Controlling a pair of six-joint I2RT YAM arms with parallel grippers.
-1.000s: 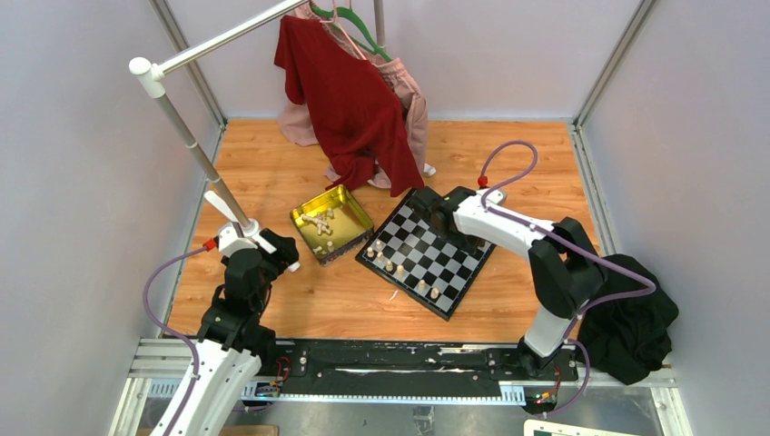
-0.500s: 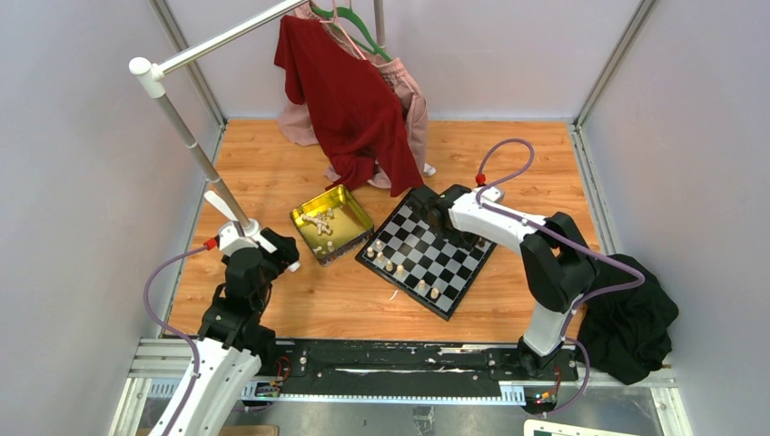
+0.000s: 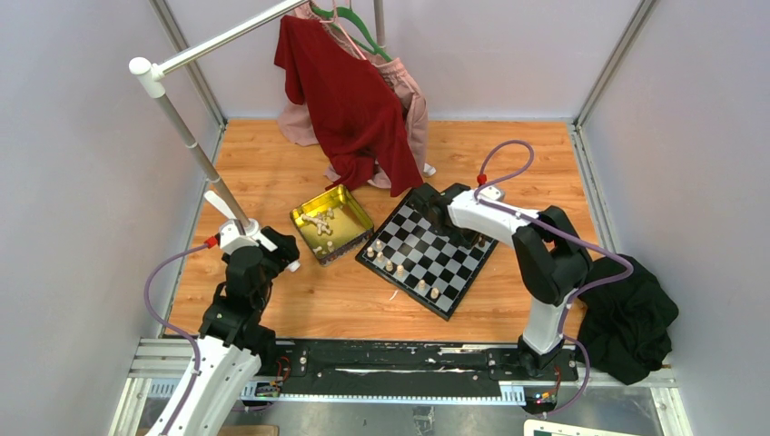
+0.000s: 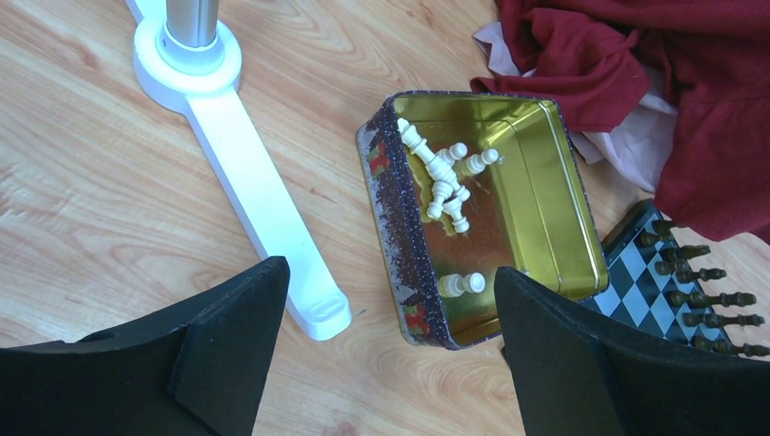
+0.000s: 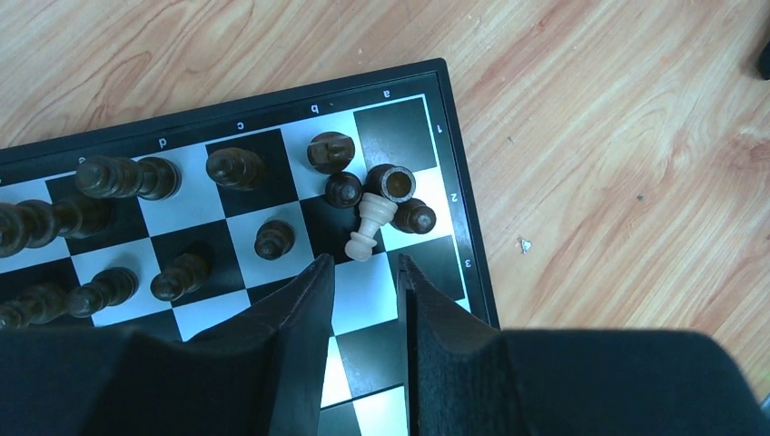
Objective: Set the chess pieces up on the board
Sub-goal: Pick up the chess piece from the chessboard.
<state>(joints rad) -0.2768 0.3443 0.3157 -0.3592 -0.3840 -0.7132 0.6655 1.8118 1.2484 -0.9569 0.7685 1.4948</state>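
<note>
Left arm unchanged over the last second: left claw parked over the worktop's near-left area, jaws wide, nothing between them. Ahead of it sits the gold tin with a cluster of cream pieces lying loose inside, so that half of the set is mostly not yet placed. The board lies mid-worktop, turned corner-on; a short row of cream pieces stands along its near-left edge, with no shift that I can make out. The change is on the right: the right arm's elbow has drawn in leftward while the right claw stayed over the board's far corner. Its jaws stand narrow with an empty gap. Just beyond the tips a single cream piece lies tipped among the dark pieces, touching them, on the dark side's corner squares. Judgement: this looks like lining up to take out the stray piece, and crowding makes knocking its neighbours the main risk. Worktop is wood-grain board. A white rack pole stands at the left, a red garment hangs at the far edge, and a black cloth lies at the right edge. Plain grey walls enclose it.
</note>
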